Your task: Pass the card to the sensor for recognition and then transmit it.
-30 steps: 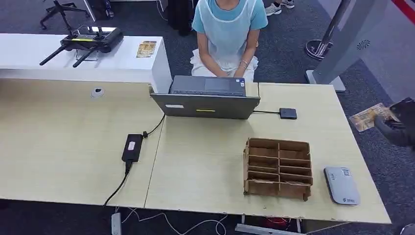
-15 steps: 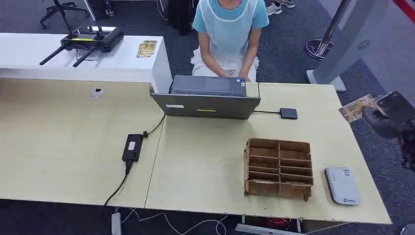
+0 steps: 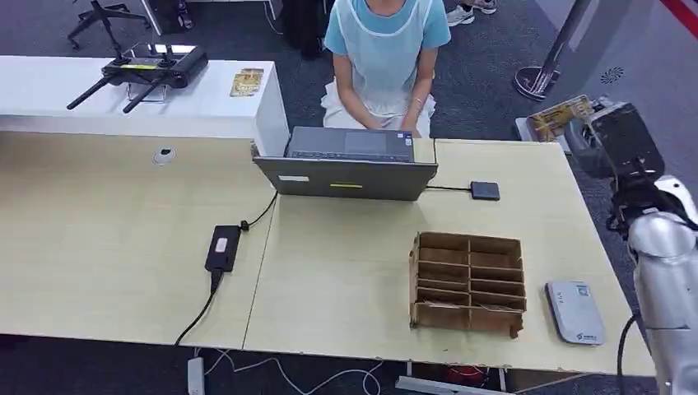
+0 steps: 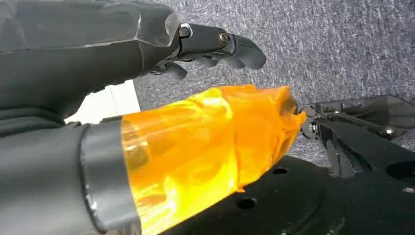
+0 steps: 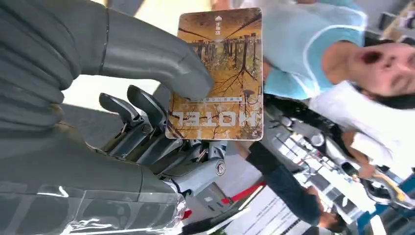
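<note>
- Your right hand [image 3: 613, 136] pinches the card [image 3: 560, 118] with thumb and fingers, up past the counter's [image 3: 346, 271] far right corner
- Your left hand [image 4: 147, 54] holds nothing, fingers loosely curled
- The sensor [image 3: 574, 311] lies beside the wooden box [image 3: 467, 282]

Card [image 5: 222, 73] partly covered by the thumb of the right hand [image 5: 122, 98]; fingers behind it only partly hidden. Small print on the card too fine to read, apart from the word HOTEL. Right arm [image 3: 671, 280] cut off by the lower right corner of the head view. Person [image 3: 385, 58] behind the laptop [image 3: 346, 177] cropped above the shoulders by the top edge; hands visible above the laptop lid. Second card [image 3: 246, 81] on the white counter [image 3: 49, 99] too small to make out. Left hand [image 4: 161, 44] blocked across its lower part by an orange-wrapped thumb [image 4: 205, 142], its own base cut by the frame edge.
</note>
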### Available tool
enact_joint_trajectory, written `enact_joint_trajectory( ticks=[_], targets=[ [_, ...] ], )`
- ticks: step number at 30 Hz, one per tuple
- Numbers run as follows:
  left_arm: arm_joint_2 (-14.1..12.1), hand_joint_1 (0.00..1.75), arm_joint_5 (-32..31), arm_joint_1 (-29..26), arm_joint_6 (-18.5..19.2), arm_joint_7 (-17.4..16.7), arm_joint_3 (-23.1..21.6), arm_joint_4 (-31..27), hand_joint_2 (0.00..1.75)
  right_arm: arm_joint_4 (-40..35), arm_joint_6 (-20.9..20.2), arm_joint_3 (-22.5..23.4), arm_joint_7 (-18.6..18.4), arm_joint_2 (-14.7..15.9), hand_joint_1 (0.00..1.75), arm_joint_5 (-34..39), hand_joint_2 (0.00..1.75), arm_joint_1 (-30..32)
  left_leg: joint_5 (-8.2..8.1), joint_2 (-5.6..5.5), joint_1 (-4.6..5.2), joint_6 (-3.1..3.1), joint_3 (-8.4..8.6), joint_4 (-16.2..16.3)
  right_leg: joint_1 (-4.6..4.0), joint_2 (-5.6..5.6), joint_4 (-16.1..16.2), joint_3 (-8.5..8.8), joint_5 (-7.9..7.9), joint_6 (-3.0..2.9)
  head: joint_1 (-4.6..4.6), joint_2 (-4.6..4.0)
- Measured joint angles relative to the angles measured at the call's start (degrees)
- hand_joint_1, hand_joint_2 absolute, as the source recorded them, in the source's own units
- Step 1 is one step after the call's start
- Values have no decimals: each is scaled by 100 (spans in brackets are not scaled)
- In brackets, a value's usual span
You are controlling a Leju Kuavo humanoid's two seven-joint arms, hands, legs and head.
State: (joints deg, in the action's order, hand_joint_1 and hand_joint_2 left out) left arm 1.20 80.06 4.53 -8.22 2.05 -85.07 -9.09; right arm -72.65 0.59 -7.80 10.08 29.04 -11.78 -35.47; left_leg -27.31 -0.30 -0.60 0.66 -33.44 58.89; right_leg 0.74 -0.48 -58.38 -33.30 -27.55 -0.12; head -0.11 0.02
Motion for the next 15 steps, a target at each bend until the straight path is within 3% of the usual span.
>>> enact_joint_trajectory(
  ticks=[7, 15],
  targets=[
    [2, 0, -123, 37, 0, -66, -2, 0, 0, 249, 4, -83, -124, -524, 175, 393, 175, -551, 0, 1, 1, 0, -3, 0, 1, 2, 0, -2, 1, 1, 2, -2],
    [4, 0, -210, 86, 26, -113, -11, 0, 0, 843, 365, -627, -561, -894, 175, -550, 175, -1464, 5, -2, 1, 0, -2, 0, 1, 1, -1, -1, 1, 0, 2, 0]
  ],
)
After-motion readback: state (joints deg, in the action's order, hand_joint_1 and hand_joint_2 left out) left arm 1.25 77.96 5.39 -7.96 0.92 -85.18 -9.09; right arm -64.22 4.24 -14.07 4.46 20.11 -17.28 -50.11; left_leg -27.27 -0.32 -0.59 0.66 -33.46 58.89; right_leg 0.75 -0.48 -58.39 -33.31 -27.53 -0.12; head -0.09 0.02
